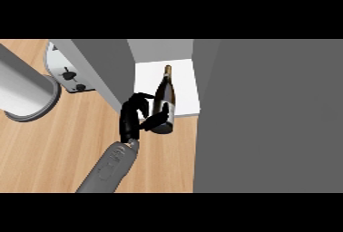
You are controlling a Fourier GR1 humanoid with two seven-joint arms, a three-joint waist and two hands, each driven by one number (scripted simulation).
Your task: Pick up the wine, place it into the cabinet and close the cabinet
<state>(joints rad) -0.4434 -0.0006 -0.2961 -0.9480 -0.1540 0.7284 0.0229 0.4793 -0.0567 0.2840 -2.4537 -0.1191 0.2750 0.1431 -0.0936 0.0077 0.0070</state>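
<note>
A wooden surface [47, 149] is seen from steeply above. At the far left stands a broad pale grey cylinder [26, 90], cut off by the edge. Just right of it is a small white appliance with two dark knobs [67, 77], partly hidden behind the cabinet's grey side wall.

Near the middle, one grey forearm comes up from the near edge and ends in the black left robot hand [137, 118]. Its fingers and thumb are curled round the lower body of the wine bottle [165, 97], grasping it from the left. The grip looks low so that the neck can lead the way in.

The dark bottle has a pale label. Its neck points far, over the white floor of the open cabinet [186, 86], and its base is at the floor's near edge. It seems partly inside and not yet released. Whether it rests on the floor cannot be told.

A large dark grey panel [268, 118], probably the cabinet's door, fills the right side. No right robot hand is visible.
</note>
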